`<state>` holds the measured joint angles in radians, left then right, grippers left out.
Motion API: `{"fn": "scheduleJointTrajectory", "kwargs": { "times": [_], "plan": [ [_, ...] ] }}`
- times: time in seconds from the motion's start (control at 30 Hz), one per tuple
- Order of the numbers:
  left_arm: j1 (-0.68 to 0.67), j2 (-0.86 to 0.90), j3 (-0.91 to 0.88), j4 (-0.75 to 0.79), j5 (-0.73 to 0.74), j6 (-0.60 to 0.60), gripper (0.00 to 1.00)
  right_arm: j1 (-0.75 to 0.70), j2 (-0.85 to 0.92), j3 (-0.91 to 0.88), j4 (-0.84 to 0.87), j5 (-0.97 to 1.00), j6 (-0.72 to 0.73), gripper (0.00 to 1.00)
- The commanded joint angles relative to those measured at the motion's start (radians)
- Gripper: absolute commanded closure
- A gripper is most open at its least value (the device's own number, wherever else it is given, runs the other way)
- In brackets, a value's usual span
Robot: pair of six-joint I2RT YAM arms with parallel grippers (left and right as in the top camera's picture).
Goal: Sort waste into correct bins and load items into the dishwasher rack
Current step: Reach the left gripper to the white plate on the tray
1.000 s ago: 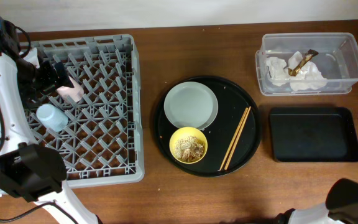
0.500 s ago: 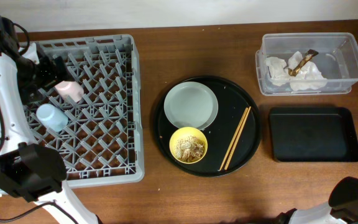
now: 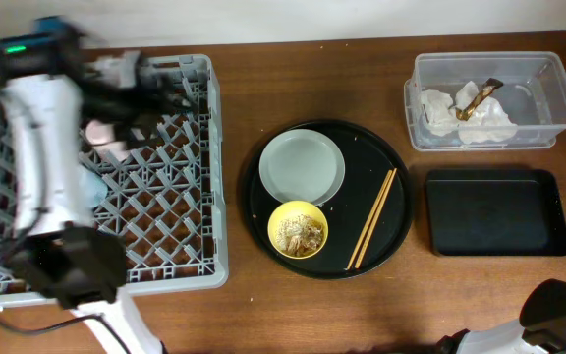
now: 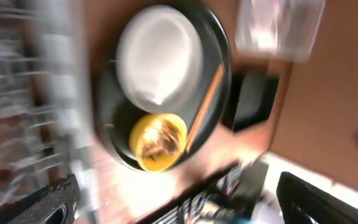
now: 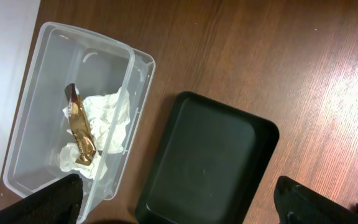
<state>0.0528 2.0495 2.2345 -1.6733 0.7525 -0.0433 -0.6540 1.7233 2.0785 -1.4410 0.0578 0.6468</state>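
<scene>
The grey dishwasher rack (image 3: pixel 165 236) holds the pink cup (image 3: pixel 101 133); the blue cup (image 3: pixel 90 185) is mostly hidden under my blurred left arm. My left gripper (image 3: pixel 170 96) is open and empty above the rack's far edge, and in its wrist view (image 4: pixel 182 202) it faces the plate (image 4: pixel 160 56), yellow bowl (image 4: pixel 157 140) and chopsticks (image 4: pixel 204 99). The bowl (image 3: pixel 298 229) holds beige scraps. The tissue (image 3: pixel 440 113) and wrapper (image 3: pixel 478 98) lie in the clear tub (image 3: pixel 558 93). My right gripper (image 5: pixel 182 199) is open over the shallow black tray (image 5: pixel 204 162).
The plate (image 3: pixel 303 165), bowl and chopsticks (image 3: pixel 372 218) lie on a large round black tray (image 3: pixel 391 177) at the middle of the table. The shallow black tray (image 3: pixel 496 211) sits in front of the tub at the right.
My left arm has swung right along the rack's far edge. The right side has not changed.
</scene>
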Motion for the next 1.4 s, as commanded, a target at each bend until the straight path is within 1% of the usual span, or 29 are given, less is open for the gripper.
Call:
{"fn": "scheduleJointTrajectory", "kwargs": {
  "times": [0.0, 0.03, 0.1, 0.13, 0.17, 0.23, 0.27, 0.37, 0.43, 0.5, 0.6, 0.63, 0.67, 0.7, 0.73, 0.77, 0.83, 0.87, 0.93, 1.0, 1.1, 1.23, 1.3, 1.37],
  "plan": [
    [-0.223, -0.033, -0.008, 0.068, 0.011, 0.062, 0.0, -0.001, -0.004, 0.001, -0.003, -0.002, 0.001, 0.01],
    [-0.264, -0.033, -0.008, 0.095, 0.011, 0.059, 0.0, -0.001, -0.004, 0.001, -0.003, -0.002, 0.001, 0.01],
    [-0.369, -0.033, -0.008, 0.208, -0.004, 0.059, 0.0, -0.001, -0.004, 0.001, -0.003, -0.002, 0.001, 0.01],
    [-0.421, -0.032, -0.008, 0.255, -0.047, 0.045, 0.0, -0.001, -0.004, 0.001, -0.003, -0.002, 0.001, 0.01],
    [-0.465, -0.032, -0.008, 0.288, -0.107, 0.008, 0.0, -0.001, -0.004, 0.001, -0.003, -0.002, 0.001, 0.01],
    [-0.552, -0.026, -0.008, 0.327, -0.304, -0.08, 0.0, -0.001, -0.004, 0.001, -0.003, -0.002, 0.001, 0.01],
    [-0.598, -0.018, -0.008, 0.337, -0.426, -0.106, 0.0, -0.001, -0.004, 0.001, -0.003, -0.002, 0.001, 0.01],
    [-0.691, 0.015, -0.008, 0.336, -0.661, -0.109, 0.0, -0.001, -0.004, 0.001, -0.003, -0.002, 0.001, 0.01],
    [-0.739, 0.045, -0.008, 0.338, -0.744, -0.11, 0.0, -0.001, -0.004, 0.001, -0.003, -0.002, 0.001, 0.01],
    [-0.773, 0.089, -0.008, 0.376, -0.78, -0.109, 0.0, -0.001, -0.004, 0.001, -0.003, -0.002, 0.001, 0.01],
    [-0.797, 0.149, -0.008, 0.445, -0.783, -0.109, 0.0, -0.001, -0.004, 0.001, -0.003, -0.002, 0.001, 0.01],
    [-0.804, 0.17, -0.008, 0.462, -0.783, -0.109, 0.02, -0.001, -0.004, 0.001, -0.003, -0.002, 0.001, 0.01],
    [-0.814, 0.195, -0.008, 0.478, -0.783, -0.109, 0.19, -0.001, -0.004, 0.001, -0.003, -0.002, 0.001, 0.01],
    [-0.823, 0.213, -0.008, 0.485, -0.782, -0.109, 0.25, -0.001, -0.004, 0.001, -0.003, -0.002, 0.001, 0.01],
    [-0.835, 0.235, -0.008, 0.491, -0.783, -0.109, 0.34, -0.001, -0.004, 0.001, -0.003, -0.002, 0.001, 0.01],
    [-0.846, 0.261, -0.008, 0.496, -0.785, -0.109, 0.37, -0.001, -0.004, 0.001, -0.003, -0.002, 0.001, 0.01],
    [-0.858, 0.294, -0.008, 0.499, -0.814, -0.109, 0.4, -0.001, -0.004, 0.001, -0.003, -0.002, 0.001, 0.01],
    [-0.863, 0.316, -0.008, 0.499, -0.846, -0.109, 0.44, -0.001, -0.004, 0.001, -0.003, -0.002, 0.001, 0.01],
    [-0.87, 0.352, -0.008, 0.499, -0.873, -0.11, 0.46, -0.001, -0.004, 0.001, -0.003, -0.002, 0.001, 0.01],
    [-0.87, 0.382, -0.008, 0.497, -0.873, -0.116, 0.51, -0.001, -0.004, 0.001, -0.003, -0.002, 0.001, 0.01],
    [-0.868, 0.42, -0.008, 0.499, -0.873, -0.142, 0.52, -0.001, -0.004, 0.001, -0.003, -0.002, 0.001, 0.01],
    [-0.868, 0.455, -0.008, 0.499, -0.873, -0.144, 0.6, -0.001, -0.004, 0.001, -0.003, -0.002, 0.001, 0.01],
    [-0.868, 0.468, -0.008, 0.499, -0.873, -0.144, 0.62, -0.001, -0.004, 0.001, -0.003, -0.002, 0.001, 0.01],
    [-0.868, 0.48, -0.008, 0.499, -0.873, -0.144, 0.68, -0.001, -0.004, 0.001, -0.003, -0.002, 0.001, 0.01]
  ]
}}
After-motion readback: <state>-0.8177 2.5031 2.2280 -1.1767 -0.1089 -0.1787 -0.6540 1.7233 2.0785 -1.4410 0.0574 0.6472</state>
